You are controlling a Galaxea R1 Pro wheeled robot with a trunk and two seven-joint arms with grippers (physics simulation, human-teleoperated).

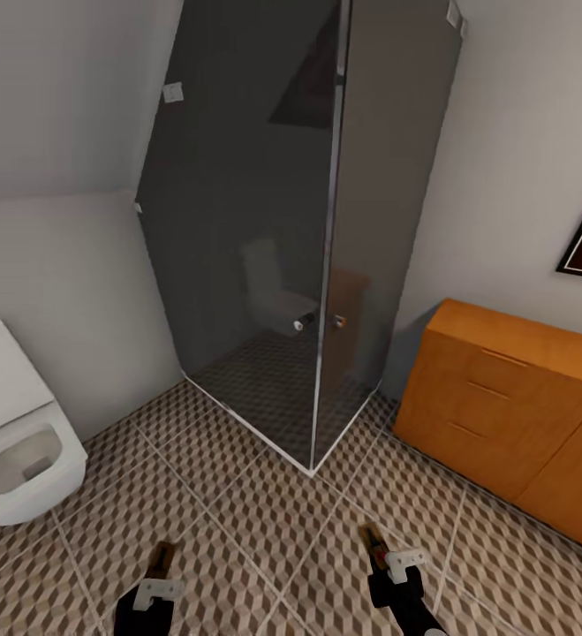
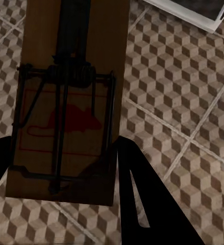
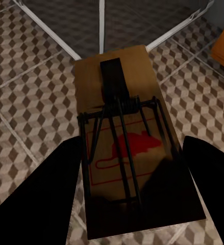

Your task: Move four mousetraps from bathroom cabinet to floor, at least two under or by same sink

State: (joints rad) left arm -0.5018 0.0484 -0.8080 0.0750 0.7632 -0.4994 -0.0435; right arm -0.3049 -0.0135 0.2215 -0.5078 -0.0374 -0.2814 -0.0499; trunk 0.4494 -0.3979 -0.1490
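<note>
Mousetraps sit one in each gripper. The left gripper point(image 2: 60, 168) is closed on a trap point(image 2: 68, 102) by its near end, a dark finger point(image 2: 142, 204) pressed to one long edge and the other finger at the opposite edge; the wooden slab runs forward past the fingertips, with its wire bar, spring and red mouse print facing up. The right gripper point(image 3: 137, 189) holds a second trap point(image 3: 129, 143) the same way, clamped across its width near the back, the board reaching out ahead of the fingers.

From the head camera the left gripper point(image 1: 156, 594) and right gripper point(image 1: 395, 570) show low in the picture, each with a thin brown sliver, left trap point(image 1: 161, 558) and right trap point(image 1: 376, 541), sticking forward; at that size the metal parts are hard to make out. Both traps hang above the cube-patterned floor point(image 1: 264, 521), seemingly not touching it.

Ahead of both grippers stands a dark glass shower point(image 1: 299, 221), its corner post nearest. The cabinet point(image 1: 511, 406) lies ahead and out to the right of the right gripper, against the wall. A white toilet point(image 1: 17, 442) lies to the left of the left gripper.
</note>
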